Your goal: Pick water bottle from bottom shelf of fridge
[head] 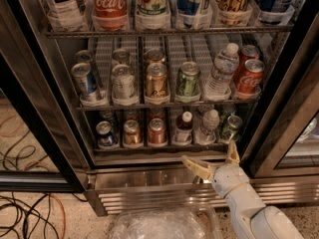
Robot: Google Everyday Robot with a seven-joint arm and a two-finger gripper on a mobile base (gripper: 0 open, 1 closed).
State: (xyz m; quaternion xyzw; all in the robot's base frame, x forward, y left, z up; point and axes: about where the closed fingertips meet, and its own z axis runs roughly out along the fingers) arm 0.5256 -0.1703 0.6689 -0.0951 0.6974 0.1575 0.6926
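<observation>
The fridge (164, 180) stands open in front of me. The water bottle (209, 125), small, clear and white-capped, stands upright on the bottom shelf (149, 149), second lane from the right. It is between a small dark-liquid bottle (185, 127) and a green can (231, 128). My gripper (208, 152) is open and empty. It is just below and in front of the shelf's front edge, under the water bottle, with one finger (196, 166) pointing left and the other (233, 153) pointing up.
Three cans (132, 132) fill the bottom shelf's left lanes. The middle shelf holds cans and a taller clear bottle (221, 71). The black door frame (279, 118) is close on the right. A clear plastic bag (159, 225) and cables (25, 218) lie on the floor.
</observation>
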